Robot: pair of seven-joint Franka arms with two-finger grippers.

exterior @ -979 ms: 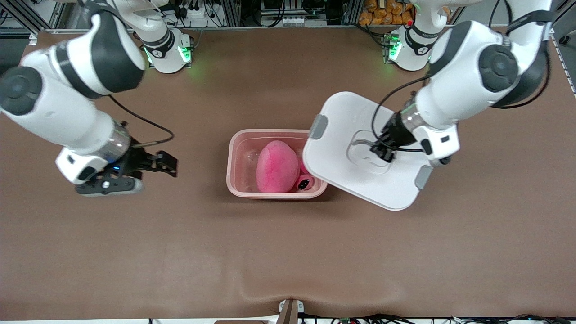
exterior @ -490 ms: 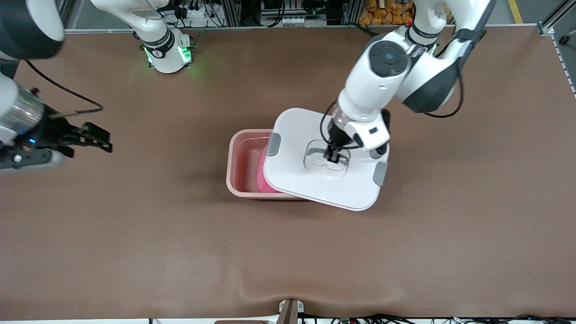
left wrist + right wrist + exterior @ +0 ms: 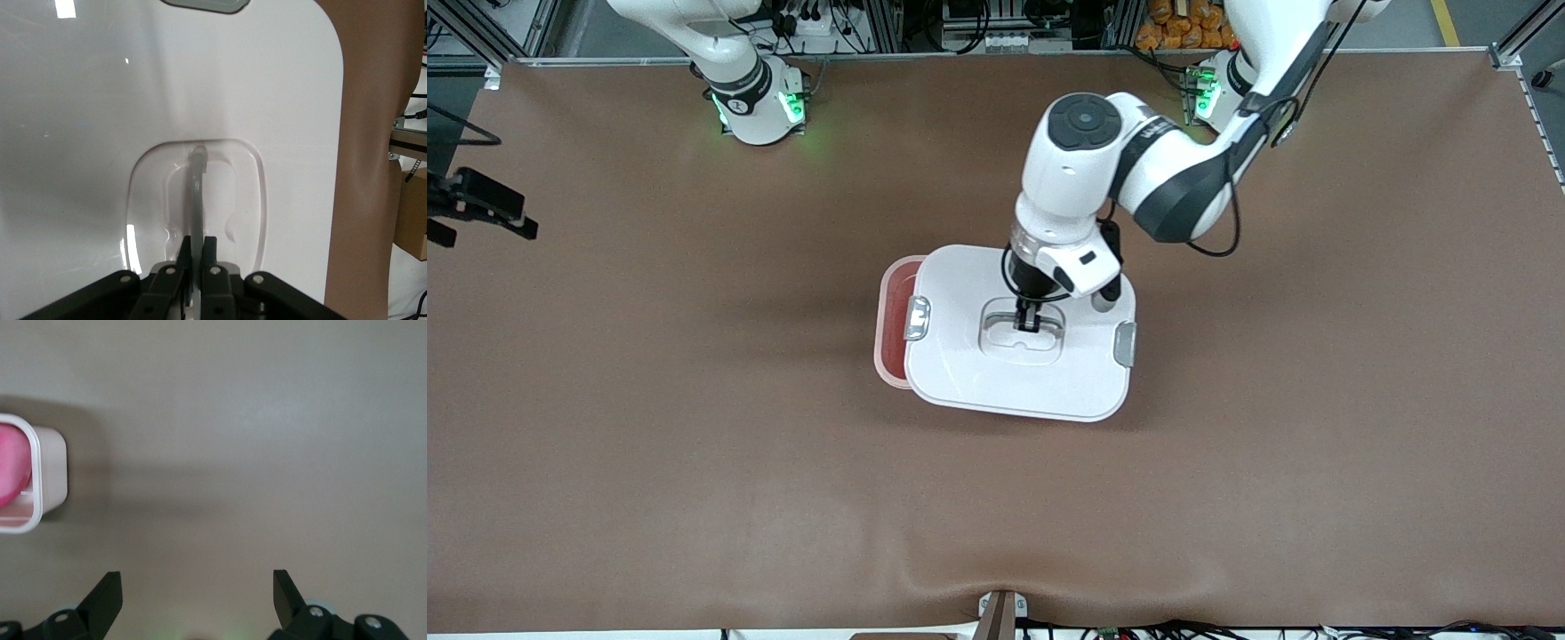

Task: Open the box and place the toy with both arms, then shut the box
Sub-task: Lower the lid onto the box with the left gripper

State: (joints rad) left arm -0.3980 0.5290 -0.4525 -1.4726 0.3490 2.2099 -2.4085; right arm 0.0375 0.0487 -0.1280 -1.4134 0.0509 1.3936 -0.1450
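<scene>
While lid (image 3: 1018, 373) is carried over box (image 3: 891, 331), handle (image 3: 197, 200) pinched by left gripper (image 3: 1028, 322). Lid offset toward box's 3 o'clock; to be shifted toward 9, levelled, then lowered. Toy (image 3: 13, 470) inside box. Right gripper (image 3: 197, 590) waits, fingers spread, over table (image 3: 694, 427).

The right claw (image 3: 197, 597) hangs spread wide over bare table (image 3: 253, 440), the box (image 3: 40, 480) holding the toy (image 3: 12, 470).

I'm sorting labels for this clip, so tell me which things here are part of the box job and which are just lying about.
Part of the job:
- pink tub
- white lid, over the tub but offset
- toy inside
- left gripper, shut on lid handle
- right gripper, open, waiting

Just lying about:
- nothing on the table
</scene>
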